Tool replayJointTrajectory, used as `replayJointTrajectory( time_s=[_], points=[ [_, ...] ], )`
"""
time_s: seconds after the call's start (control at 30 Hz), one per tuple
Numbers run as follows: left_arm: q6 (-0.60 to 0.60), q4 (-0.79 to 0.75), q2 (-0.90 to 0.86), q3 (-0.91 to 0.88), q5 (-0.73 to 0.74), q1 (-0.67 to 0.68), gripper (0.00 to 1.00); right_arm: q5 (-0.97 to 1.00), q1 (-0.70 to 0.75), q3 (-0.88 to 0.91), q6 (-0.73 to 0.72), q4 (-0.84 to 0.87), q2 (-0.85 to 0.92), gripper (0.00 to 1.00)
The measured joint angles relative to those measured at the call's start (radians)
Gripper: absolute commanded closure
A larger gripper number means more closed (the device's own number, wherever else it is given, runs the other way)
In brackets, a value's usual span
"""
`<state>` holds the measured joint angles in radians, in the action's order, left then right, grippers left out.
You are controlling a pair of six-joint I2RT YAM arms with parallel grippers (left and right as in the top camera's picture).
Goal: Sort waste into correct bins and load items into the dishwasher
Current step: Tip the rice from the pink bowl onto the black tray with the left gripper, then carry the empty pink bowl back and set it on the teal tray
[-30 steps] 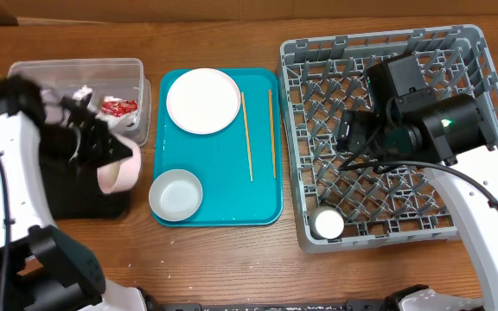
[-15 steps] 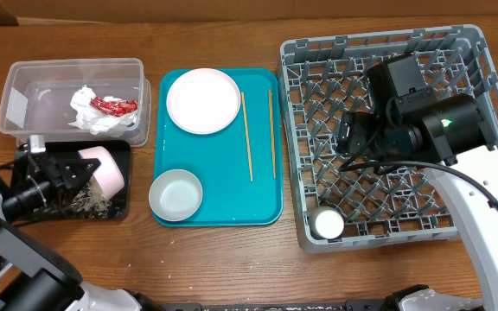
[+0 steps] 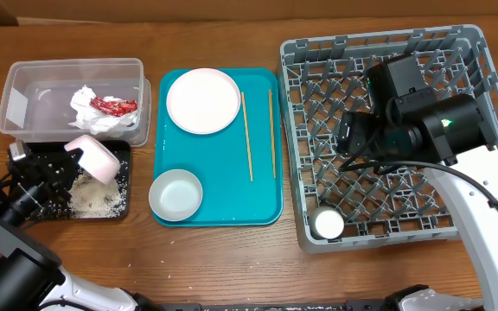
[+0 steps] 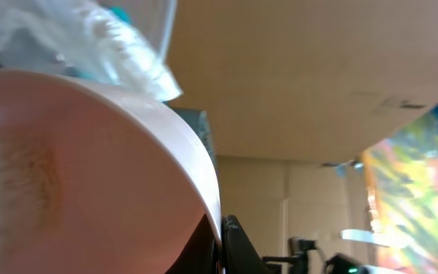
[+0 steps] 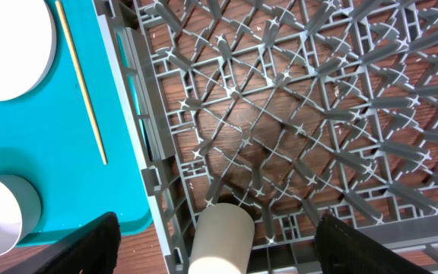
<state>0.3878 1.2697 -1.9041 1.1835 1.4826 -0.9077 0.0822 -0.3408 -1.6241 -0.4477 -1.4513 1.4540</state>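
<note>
At the desk's (image 3: 232,259) 8 o'clock, the left gripper's (image 3: 67,164) jaws are clamped on the small pink dish (image 3: 92,158), tipped over the black tray (image 3: 124,177) where rice scraps (image 3: 93,199) lie. The right gripper (image 3: 351,138) hangs over the dish rack (image 3: 456,52) at 3 o'clock, jaws apart, holding nothing.

table (image 3: 232,259) wood grain; dish rack (image 3: 290,130) matt grey plastic; teal tray (image 3: 223,186) smooth plastic; tub (image 3: 24,95) clear plastic; napkin (image 3: 89,112) crumpled paper; chopsticks (image 3: 246,138) bare wood; pink dish (image 3: 93,158) glossy.

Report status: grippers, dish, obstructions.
Left gripper shut on small pink dish, tipped over black tray; rice scraps below. Right gripper open over dish rack. Nothing blocking.
</note>
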Motion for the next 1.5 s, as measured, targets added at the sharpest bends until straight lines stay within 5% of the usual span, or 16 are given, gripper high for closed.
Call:
replayJointTrajectory(
  time_s=[0.57,0.7,0.87,1.13,1.5],
  points=[
    [-0.102,-0.088,0.0,-0.002,0.069,0.0,0.96,0.0,0.0,0.0,0.0,0.0,0.0,0.17],
    [-0.123,0.005,0.0,-0.003,0.07,0.0,0.96,0.0,0.0,0.0,0.0,-0.003,0.0,0.17],
    [-0.02,0.147,0.0,-0.004,0.066,0.0,0.96,0.0,0.0,0.0,0.0,-0.006,0.0,0.17],
    [0.311,0.412,0.001,-0.004,0.042,0.053,0.95,0.0,0.0,0.0,0.0,0.012,0.0,0.17],
    [0.481,0.385,0.026,0.087,0.063,0.445,0.96,0.0,0.0,0.0,0.0,0.019,0.0,0.17]
  ],
)
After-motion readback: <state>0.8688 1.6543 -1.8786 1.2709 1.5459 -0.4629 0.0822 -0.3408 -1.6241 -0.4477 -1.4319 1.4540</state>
